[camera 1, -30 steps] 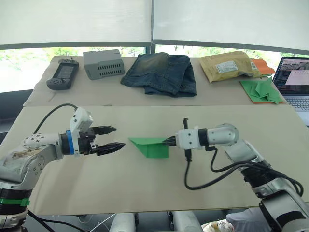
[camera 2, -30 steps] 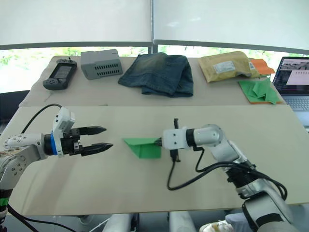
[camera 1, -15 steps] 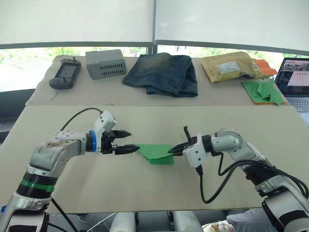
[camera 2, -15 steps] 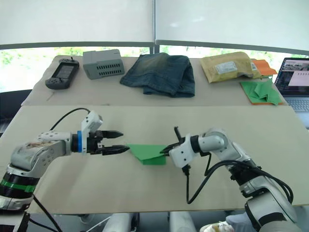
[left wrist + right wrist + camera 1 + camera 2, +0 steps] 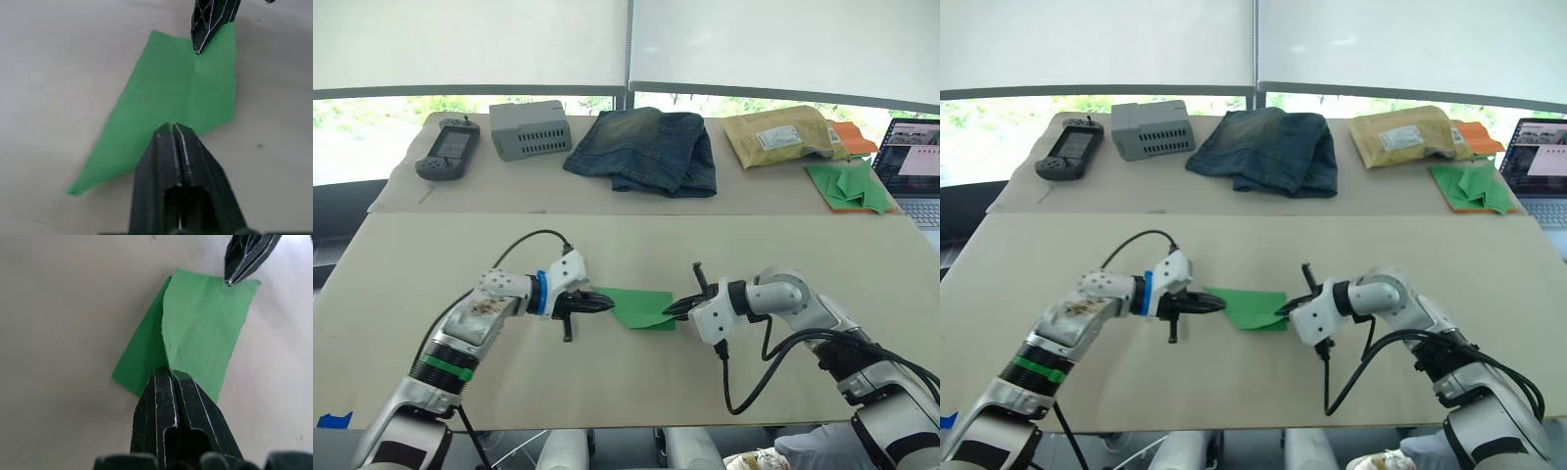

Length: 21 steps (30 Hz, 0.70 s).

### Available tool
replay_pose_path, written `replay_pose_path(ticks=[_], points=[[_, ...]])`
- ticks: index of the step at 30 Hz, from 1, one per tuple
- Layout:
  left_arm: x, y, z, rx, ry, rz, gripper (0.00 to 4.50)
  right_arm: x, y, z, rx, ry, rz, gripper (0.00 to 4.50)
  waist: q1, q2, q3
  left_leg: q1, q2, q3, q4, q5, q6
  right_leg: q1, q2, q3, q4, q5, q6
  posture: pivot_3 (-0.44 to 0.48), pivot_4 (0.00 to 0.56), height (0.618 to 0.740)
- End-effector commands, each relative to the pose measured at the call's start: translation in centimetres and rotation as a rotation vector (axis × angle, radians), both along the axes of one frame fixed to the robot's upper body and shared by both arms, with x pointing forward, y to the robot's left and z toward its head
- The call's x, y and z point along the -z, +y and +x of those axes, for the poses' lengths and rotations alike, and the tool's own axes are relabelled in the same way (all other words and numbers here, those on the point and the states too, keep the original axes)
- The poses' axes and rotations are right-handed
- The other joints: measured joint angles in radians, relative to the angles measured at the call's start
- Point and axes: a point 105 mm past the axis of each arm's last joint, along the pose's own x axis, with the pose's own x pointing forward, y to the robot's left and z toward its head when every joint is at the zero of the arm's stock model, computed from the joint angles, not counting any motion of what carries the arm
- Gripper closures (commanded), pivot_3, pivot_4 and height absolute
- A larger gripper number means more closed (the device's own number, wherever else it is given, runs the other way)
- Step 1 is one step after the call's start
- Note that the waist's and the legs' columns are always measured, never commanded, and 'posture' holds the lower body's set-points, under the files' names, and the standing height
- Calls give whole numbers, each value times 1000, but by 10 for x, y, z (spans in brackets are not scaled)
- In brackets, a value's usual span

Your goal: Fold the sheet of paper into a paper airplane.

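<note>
The sheet of paper [image 5: 641, 305] is bright green and folded into a flat wedge with a centre crease, lying mid-table between my two grippers. My left gripper [image 5: 607, 305] is shut on its left edge; in the left wrist view its closed tips [image 5: 172, 126] sit over the paper [image 5: 161, 98]. My right gripper [image 5: 671, 310] is shut on the opposite end, where one flap [image 5: 205, 328] overlaps another ahead of its closed tips [image 5: 168, 369]. The two grippers point at each other along the paper.
Along the far table lie a handheld console [image 5: 448, 153], a grey box [image 5: 526, 128], folded jeans [image 5: 643, 149], a padded envelope [image 5: 778, 135], a heap of green paper pieces [image 5: 847, 184] and a laptop [image 5: 915, 162]. Black cables trail from both wrists.
My left arm reached right to the paper and its gripper closed on the left edge. The right gripper, still holding the paper, shifted slightly right and lower toward the table.
</note>
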Motion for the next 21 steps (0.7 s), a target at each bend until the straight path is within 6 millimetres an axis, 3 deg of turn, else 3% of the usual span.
replay_pose_path(ticks=[1, 4, 6, 12, 21], points=[[3, 1, 4, 10, -42, 44, 4454, -9, -3, 0, 0, -24, 16, 4500, 0, 0, 0, 0, 0, 0, 0, 0, 0, 0, 0, 0, 0, 0, 0, 0, 150, 728], [16, 3, 9, -16, -42, 84, 4454, -8, -5, -2, -5, -16, 9, 4500, 2, 0, 0, 2, 0, 0, 0, 0, 0, 2, 0, 0, 0, 0, 0, 0, 150, 728], [15, -1, 13, -34, -40, 60, 4454, -8, -5, -2, -9, -11, 10, 4500, 6, 0, 0, 6, -1, 0, 0, -1, 1, 7, 0, 0, -1, 0, 0, 0, 150, 728], [-9, -16, 18, -41, -6, -76, 4454, -8, -3, -6, -24, -1, 15, 4500, 14, 0, 0, 11, -1, 0, 0, -2, 3, 13, -1, 0, -2, -1, 2, 0, 150, 728], [14, -14, 15, -11, -23, 100, 4454, -10, -9, -5, -10, -6, 9, 4500, 19, 0, 0, 11, -2, 0, 0, -2, 3, 13, -1, 0, -2, -1, 2, 0, 150, 728]])
